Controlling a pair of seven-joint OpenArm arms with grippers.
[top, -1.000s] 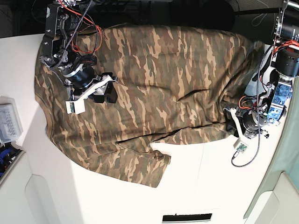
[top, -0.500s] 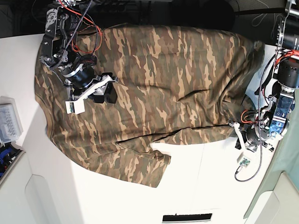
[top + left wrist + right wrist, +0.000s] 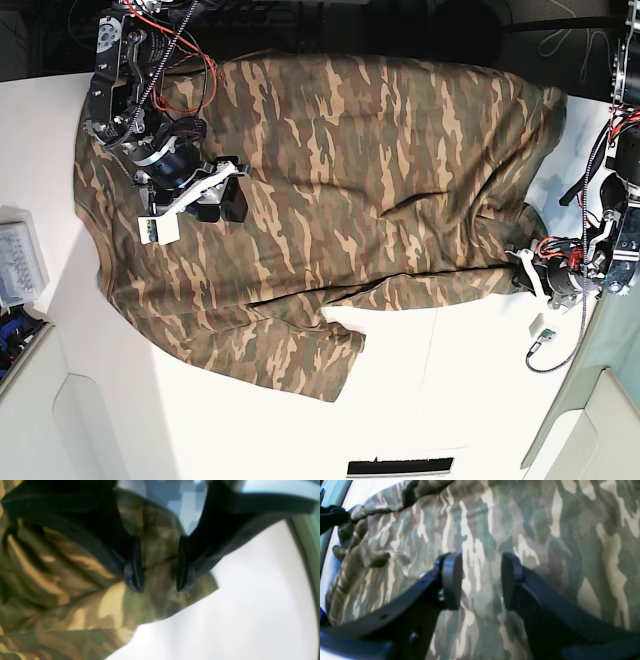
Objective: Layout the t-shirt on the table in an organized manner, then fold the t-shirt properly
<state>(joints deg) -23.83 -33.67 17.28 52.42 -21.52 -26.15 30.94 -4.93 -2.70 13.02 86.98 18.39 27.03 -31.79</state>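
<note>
The camouflage t-shirt (image 3: 380,170) lies spread across the white table (image 3: 450,400), with one sleeve (image 3: 300,355) pointing toward the front edge. My right gripper (image 3: 232,200) hovers over the shirt's left part; in the right wrist view it (image 3: 481,580) is open with only cloth (image 3: 545,517) below. My left gripper (image 3: 522,272) is at the shirt's right lower corner. In the left wrist view it (image 3: 158,585) is open, jaws standing over the cloth's edge (image 3: 100,610) next to bare table (image 3: 250,605).
A clear plastic box (image 3: 20,255) sits at the table's left edge. A small green board on a cable (image 3: 545,335) hangs by the left arm. A dark slot (image 3: 400,465) is at the front edge. A green surface (image 3: 600,400) borders the right side.
My left gripper has slid right and slightly toward the front, from over the shirt to its lower right corner. The right arm has barely moved.
</note>
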